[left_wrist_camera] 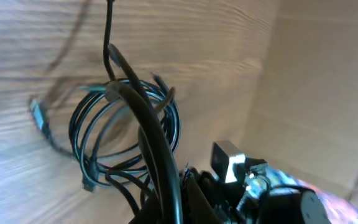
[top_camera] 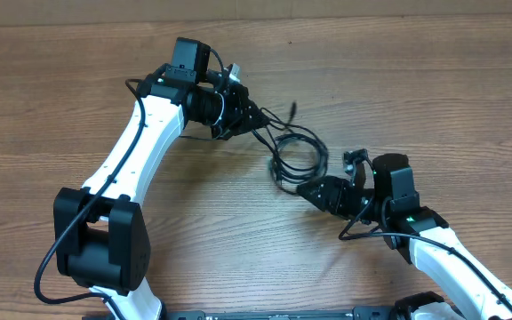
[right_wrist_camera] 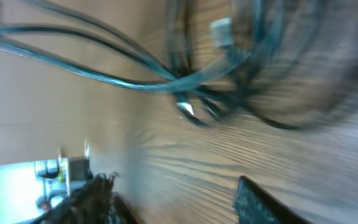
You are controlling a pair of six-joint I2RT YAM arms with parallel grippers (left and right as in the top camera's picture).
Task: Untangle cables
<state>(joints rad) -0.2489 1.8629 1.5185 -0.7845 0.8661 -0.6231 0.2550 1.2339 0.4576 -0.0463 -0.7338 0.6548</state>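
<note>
Both arms look built to one pattern. The left arm [top_camera: 136, 147] and the right arm [top_camera: 456, 267] have smooth white links set between chunky black joint housings [top_camera: 100, 236]. A thin black wire [top_camera: 43, 267] loops out beside the left arm's big lower joint and runs along the white shell. There is a boxy black camera [top_camera: 188, 58] at the left wrist, and a small green light [top_camera: 409, 216] glows on the right one. The left end effector [top_camera: 252, 117] and the right end effector [top_camera: 309, 189] are matte black.
</note>
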